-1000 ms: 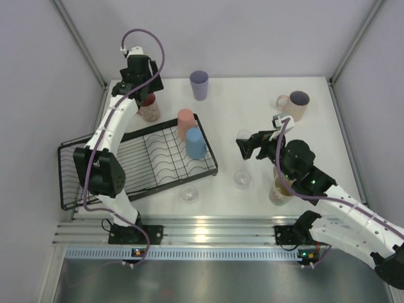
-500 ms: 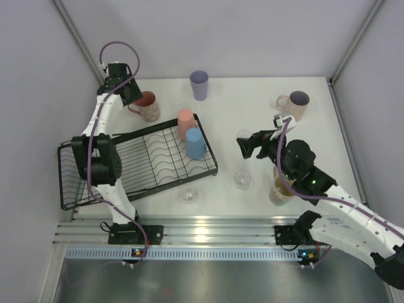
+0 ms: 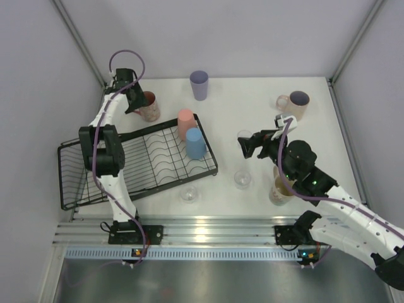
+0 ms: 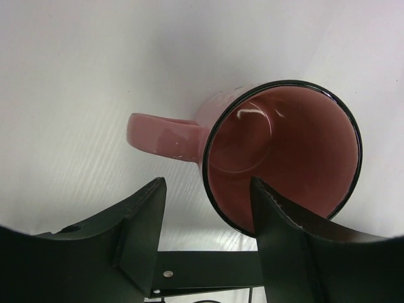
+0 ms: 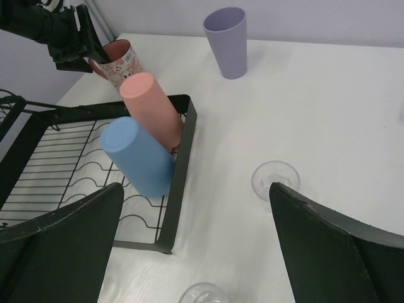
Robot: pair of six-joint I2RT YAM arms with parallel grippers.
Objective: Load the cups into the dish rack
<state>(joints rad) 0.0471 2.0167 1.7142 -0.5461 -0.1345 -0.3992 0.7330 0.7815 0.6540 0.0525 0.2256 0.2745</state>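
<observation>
A pink mug (image 4: 278, 145) stands upright at the table's far left, just behind the black dish rack (image 3: 136, 165). My left gripper (image 4: 207, 184) is open astride its rim, one finger (image 4: 287, 240) inside the mug and the other outside, below the handle. A salmon tumbler (image 3: 185, 123) and a blue tumbler (image 3: 195, 143) stand upside down in the rack's right end. A lavender tumbler (image 3: 199, 84) stands at the back. My right gripper (image 5: 196, 189) hangs wide open over the table's middle, holding nothing, above a clear glass (image 5: 276, 179).
A cream mug with a dark inside (image 3: 293, 104) stands at the back right. Another mug (image 3: 278, 189) sits partly under my right arm. Two clear glasses (image 3: 242, 179) (image 3: 188, 194) stand near the rack's front right corner. Grey walls close in both sides.
My left gripper swung off the mug to the left, then came back onto its rim, its jaws narrowing. The right arm has stayed put.
</observation>
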